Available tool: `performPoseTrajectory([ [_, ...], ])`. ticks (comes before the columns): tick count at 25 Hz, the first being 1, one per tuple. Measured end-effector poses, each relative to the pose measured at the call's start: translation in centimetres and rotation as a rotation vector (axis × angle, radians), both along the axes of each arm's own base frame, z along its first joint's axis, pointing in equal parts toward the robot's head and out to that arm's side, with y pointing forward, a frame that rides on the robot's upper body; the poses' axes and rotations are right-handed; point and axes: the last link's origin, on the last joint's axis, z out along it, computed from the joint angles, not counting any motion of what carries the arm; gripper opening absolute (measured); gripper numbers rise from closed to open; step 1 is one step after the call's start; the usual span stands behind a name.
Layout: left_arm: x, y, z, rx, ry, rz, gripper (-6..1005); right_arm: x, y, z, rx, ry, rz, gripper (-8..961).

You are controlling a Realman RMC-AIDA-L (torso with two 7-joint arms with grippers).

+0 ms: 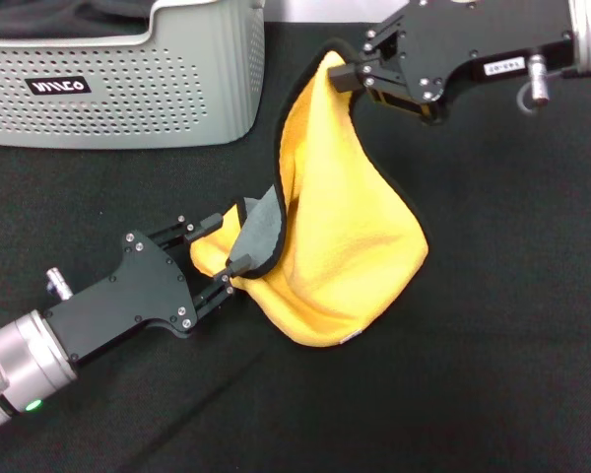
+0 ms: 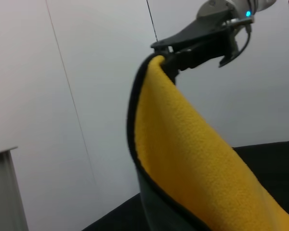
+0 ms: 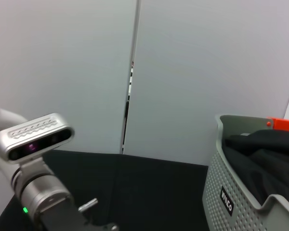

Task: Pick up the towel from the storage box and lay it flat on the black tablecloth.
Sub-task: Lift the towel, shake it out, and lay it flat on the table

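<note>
**Yellow towel hangs between two end effectors**

Yellow fleece, soft and light, sags at the frame centre above the black tablecloth (image 1: 492, 345). The towel (image 1: 345, 236) is out of the box (image 1: 128, 89) at upper left. The right end effector (image 1: 347, 79) pinches its top corner; the left end effector (image 1: 229, 258) is part open around the lower folded edge. Such limp cloth probably needs hold at two corners to spread flat.

Our head view looks steeply down; wrist views look level, low; we share storage box (image 1: 128, 84) (image 3: 241, 192) between head and right wrist.
</note>
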Motion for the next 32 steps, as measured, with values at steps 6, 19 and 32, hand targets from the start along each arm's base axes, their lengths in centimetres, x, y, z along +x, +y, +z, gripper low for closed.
performPoseTrajectory([
  [6, -0.2, -0.2, -0.3, 0.005, 0.015, 0.008, 487, -0.8, 0.6, -0.4, 0.012, 0.005, 0.004, 8],
  [19, -0.3, 0.8, -1.5, 0.028, 0.084, 0.014, 486, -2.9, 1.7, -1.6, 0.010, 0.005, 0.009, 9],
  [32, -0.3, 0.3, -2.0, 0.015, 0.079, 0.023, 484, -4.2, 3.0, -2.5, 0.034, 0.005, -0.007, 9],
])
